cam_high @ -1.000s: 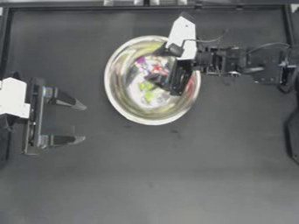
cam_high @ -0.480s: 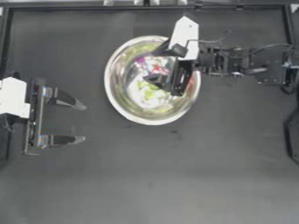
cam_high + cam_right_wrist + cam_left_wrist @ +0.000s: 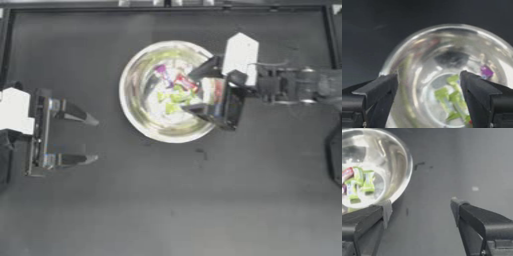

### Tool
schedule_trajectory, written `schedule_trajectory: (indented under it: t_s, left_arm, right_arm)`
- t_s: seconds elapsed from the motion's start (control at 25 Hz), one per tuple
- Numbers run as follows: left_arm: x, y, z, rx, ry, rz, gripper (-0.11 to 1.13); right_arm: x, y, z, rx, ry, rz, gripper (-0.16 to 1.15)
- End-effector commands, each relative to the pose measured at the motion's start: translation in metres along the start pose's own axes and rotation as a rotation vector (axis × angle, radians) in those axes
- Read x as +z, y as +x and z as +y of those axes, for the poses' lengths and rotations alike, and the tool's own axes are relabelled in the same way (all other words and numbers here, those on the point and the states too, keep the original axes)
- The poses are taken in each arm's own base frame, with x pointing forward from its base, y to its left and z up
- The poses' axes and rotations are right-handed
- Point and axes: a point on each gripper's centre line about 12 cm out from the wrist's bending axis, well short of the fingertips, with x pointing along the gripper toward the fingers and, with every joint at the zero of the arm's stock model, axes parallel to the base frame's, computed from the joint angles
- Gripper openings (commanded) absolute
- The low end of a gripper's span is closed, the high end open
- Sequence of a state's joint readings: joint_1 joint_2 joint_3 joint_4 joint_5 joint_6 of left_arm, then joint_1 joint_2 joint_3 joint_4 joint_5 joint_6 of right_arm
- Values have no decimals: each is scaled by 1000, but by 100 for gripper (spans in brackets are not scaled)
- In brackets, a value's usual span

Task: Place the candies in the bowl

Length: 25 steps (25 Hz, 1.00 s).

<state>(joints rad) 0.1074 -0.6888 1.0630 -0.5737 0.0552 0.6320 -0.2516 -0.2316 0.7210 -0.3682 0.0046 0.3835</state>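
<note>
left gripper: two dark grey jaws like long pointed wedges, at the left side of the top view, joined by a straight bar with small silver bits.
left arm block: a white boxy block sits behind the bar, near the left edge.
left jaws up close: dark grey, thick, flat faces with lighter worn edges.
right gripper: black jaws, a shiny grey panel on the body.
right arm block: a white slanted block, upper middle of the top view.
right arm: dark round joints, with thin black cables looping beside them.
right jaws up close: black, blocky, with pale edges.
</note>
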Motion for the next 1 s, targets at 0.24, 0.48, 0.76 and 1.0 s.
schedule_trajectory:
  t_s: [0.24,0.48,0.76,1.0]
  left_arm:
    - [13,-4,2,15,15,-53,100]
    - [18,-12,2,18,34,-86,100]
    - [22,-20,3,31,56,-127,100]
    - [26,-33,3,38,58,-178,100]
  right_arm:
    - [8,-53,15,36,-2,-83,100]
    - [-1,-86,24,73,-2,-133,100]
    - [-12,-115,26,97,-9,-189,100]
    - [-16,-137,25,103,-32,-262,100]
